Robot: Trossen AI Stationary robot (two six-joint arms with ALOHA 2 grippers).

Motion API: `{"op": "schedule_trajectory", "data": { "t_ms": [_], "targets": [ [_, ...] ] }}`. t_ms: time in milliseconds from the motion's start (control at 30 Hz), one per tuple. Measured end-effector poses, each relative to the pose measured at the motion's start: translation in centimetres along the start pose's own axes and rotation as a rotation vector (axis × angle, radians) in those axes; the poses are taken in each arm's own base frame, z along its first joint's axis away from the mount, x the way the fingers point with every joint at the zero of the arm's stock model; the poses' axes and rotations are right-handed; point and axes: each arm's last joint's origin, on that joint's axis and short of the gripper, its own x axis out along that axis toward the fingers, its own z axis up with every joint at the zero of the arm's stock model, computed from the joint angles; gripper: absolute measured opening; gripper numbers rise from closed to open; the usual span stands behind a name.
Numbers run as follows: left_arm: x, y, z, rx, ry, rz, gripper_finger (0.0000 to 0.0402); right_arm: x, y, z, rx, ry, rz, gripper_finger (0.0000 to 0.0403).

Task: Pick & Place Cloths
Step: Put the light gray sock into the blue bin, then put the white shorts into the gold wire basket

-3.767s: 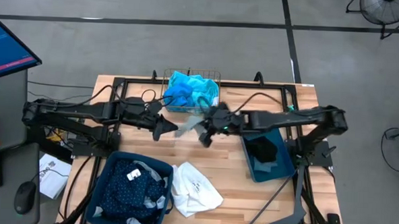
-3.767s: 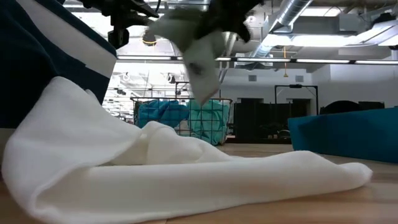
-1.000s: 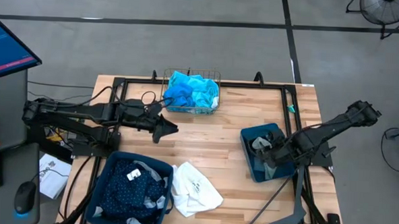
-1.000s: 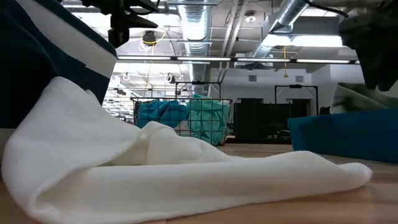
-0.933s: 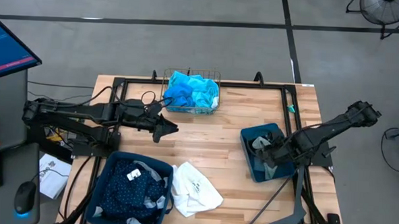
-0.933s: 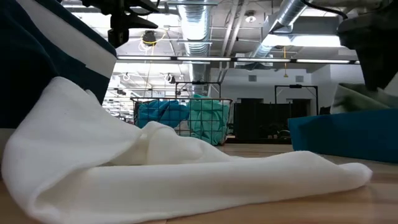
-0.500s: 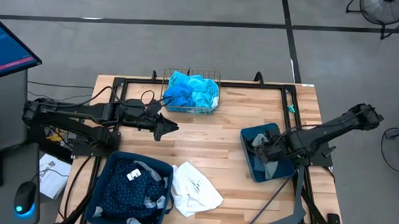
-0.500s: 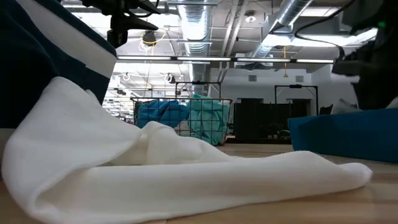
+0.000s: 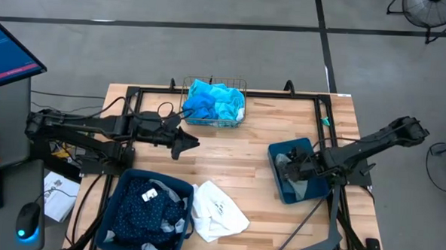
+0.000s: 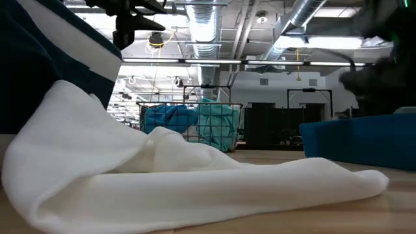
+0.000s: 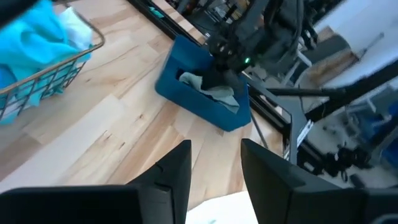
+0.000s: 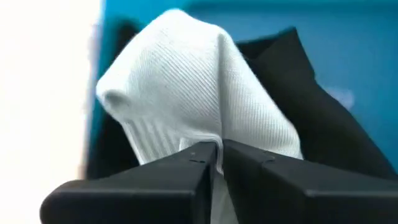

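Note:
A pale ribbed cloth (image 12: 186, 81) lies bunched on a black cloth (image 12: 323, 112) inside the teal bin (image 9: 310, 195) at the table's right. My right gripper (image 12: 216, 155) reaches down into that bin, shut, its tips against the pale cloth. My left gripper (image 11: 214, 162) hangs open over the table's left middle (image 9: 188, 144), holding nothing. Turquoise and blue cloths (image 9: 213, 102) fill the wire basket at the far edge. A white cloth (image 9: 218, 211) lies flat on the table near the front. A navy dotted cloth (image 9: 144, 208) sits in the near-left bin. My right gripper meets the pale cloth at the foot of its raised fold (image 12: 208, 134) with its shut fingertips (image 12: 186, 158). The fingers slant down from above into the bin. The cloth rests on the black cloth. Whether fabric is caught between the tips I cannot tell.
The near-left bin (image 9: 122, 185) stands at the front edge beside the white cloth. A black frame rail (image 9: 232, 93) runs along the table's far side. Bare wood (image 9: 233, 152) lies between the basket, the two bins and the left gripper.
My right gripper has gone down into the teal bin and well toward the table's right. In the low view the pale cloth, which showed above the bin's rim, has sunk out of sight behind it.

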Motion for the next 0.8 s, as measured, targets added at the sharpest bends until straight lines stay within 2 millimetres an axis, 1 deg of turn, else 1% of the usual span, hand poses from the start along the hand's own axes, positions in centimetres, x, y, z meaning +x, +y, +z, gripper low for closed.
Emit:
{"op": "schedule_trajectory", "data": {
  "t_ms": [100,200,333,467,533,633,700,800],
  "targets": [
    [0.0,-0.1,-0.1,0.057,0.006,-0.008,0.0121,-1.7,1.8,0.8,-0.064,-0.006,0.058,0.0034],
    [0.0,-0.1,-0.1,0.123,0.006,-0.009,0.0121,-3.6,3.1,2.0,-0.121,-0.015,0.046,0.0032],
    [0.0,-0.2,-0.1,0.189,0.01,-0.02,0.0121,-6.8,4.5,3.7,-0.159,-0.024,0.023,0.0019],
    [0.4,-0.5,0.0,0.252,0.018,-0.093,0.0127,-9.9,5.6,5.3,-0.187,-0.047,0.044,0.0004],
    [1.1,-0.6,-0.1,0.256,0.03,-0.129,0.0137,-11.3,6.1,6.0,-0.194,-0.078,0.069,0.0002],
    [2.6,-0.8,-0.3,0.258,0.065,-0.162,0.0155,-12.6,6.7,6.7,-0.199,-0.14,0.1,0.0005],
    [4.0,-1.1,-0.6,0.262,0.112,-0.17,0.0167,-13.1,6.9,6.9,-0.198,-0.172,0.109,0.0006],
    [5.9,-2.2,-1.1,0.334,0.174,-0.207,0.0179,-13.3,6.9,7.0,-0.196,-0.177,0.112,0.0004]
  ]
}}
